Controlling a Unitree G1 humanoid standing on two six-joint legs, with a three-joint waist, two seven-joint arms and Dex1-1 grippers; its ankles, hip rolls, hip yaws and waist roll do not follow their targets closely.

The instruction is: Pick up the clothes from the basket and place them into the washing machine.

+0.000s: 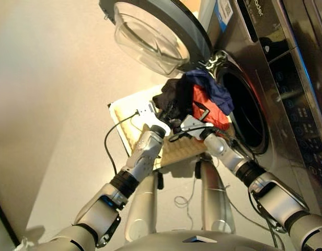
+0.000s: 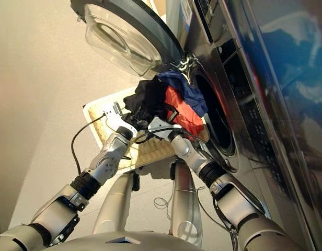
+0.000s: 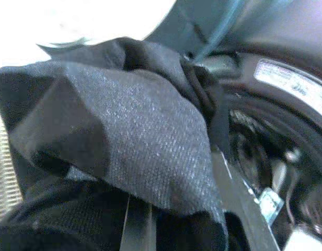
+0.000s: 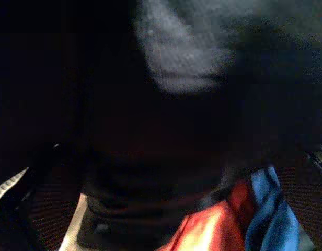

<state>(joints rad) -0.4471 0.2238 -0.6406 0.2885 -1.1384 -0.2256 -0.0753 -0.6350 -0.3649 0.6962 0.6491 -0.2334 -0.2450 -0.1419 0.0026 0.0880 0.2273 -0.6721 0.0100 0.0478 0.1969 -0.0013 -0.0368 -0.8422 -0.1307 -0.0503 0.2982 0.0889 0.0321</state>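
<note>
- Both arms raised forward and bent at the elbow, wrists converging on one bundle of clothes held up between the basket [image 1: 130, 121] and the washing machine [image 1: 265, 63].
- Left end effector [image 1: 165, 117] pressed into the black garment [image 1: 174, 97] on the bundle's left side; fingers buried in cloth, so cannot tell how far apart they stand.
- Right end effector [image 1: 195, 121] at the black garment, over the edge of the orange-red one [image 1: 208, 107]; in the right wrist view dark cloth fills almost everything, with orange-red and blue fabric at one corner, so opening likewise cannot be told.
- Three garments counted: one black, one orange-red, one navy blue [image 1: 216, 86], all bunched together and touching.
- Navy blue piece on top, draped toward the porthole [image 1: 244, 112], its edge just at the rim.
- One basket, cream and ribbed, lying on the floor below the bundle, partly hidden by arms and cloth.
- One washing machine on the right, with one glass door [image 1: 150, 36] swung wide open above the bundle; drum opening dark.
- Blue-white label sticker [image 1: 223, 10] near the machine's top corner.
</note>
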